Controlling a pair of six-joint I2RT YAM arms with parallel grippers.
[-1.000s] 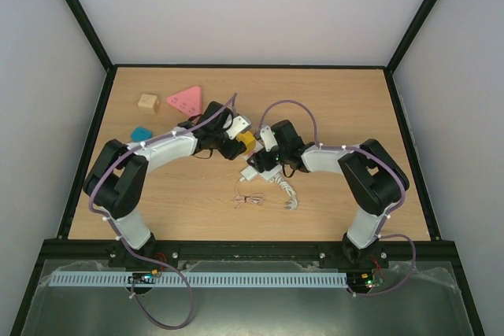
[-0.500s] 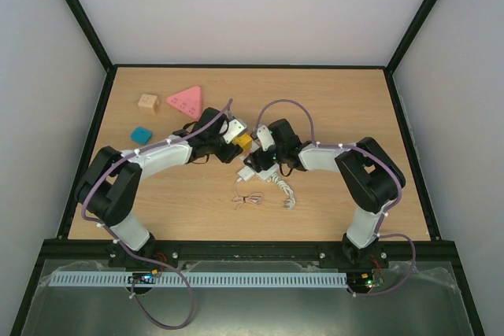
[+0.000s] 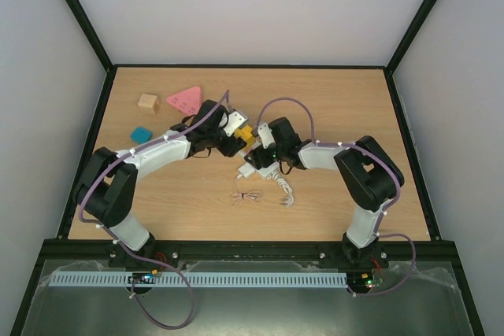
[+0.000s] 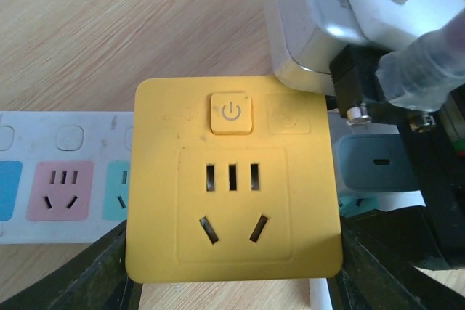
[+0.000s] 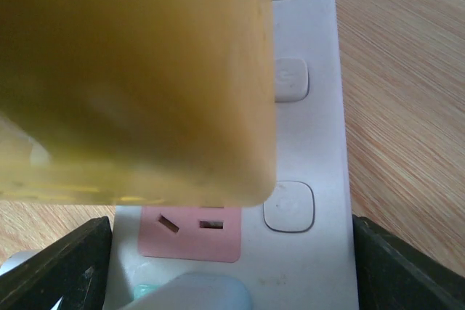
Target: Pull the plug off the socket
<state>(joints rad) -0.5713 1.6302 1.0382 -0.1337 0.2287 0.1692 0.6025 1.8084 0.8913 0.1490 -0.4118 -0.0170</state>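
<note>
The socket (image 3: pixel 253 168), a long white strip with blue, pink and teal patches, lies mid-table; it also shows in the left wrist view (image 4: pixel 65 143) and the right wrist view (image 5: pixel 320 107). My left gripper (image 3: pixel 242 138) (image 4: pixel 232 281) is shut on the plug, a yellow outlet cube (image 4: pixel 232 179) (image 5: pixel 131 70), and holds it just above the strip. A pale boxy charger with a small port sits on the strip beside the cube and shows at the bottom of the right wrist view (image 5: pixel 192 294). My right gripper (image 3: pixel 258 161) (image 5: pixel 232 266) is shut across the strip's width.
A pink triangle (image 3: pixel 184 99), a wooden cube (image 3: pixel 147 102) and a blue piece (image 3: pixel 141 134) lie at the back left. The strip's curled white cord (image 3: pixel 285 191) and a loose pinkish-brown cable bundle (image 3: pixel 246 197) lie in front of the strip.
My left gripper has moved slightly towards the back with the yellow cube in it. My right gripper has shifted a little to the left on the strip.
</note>
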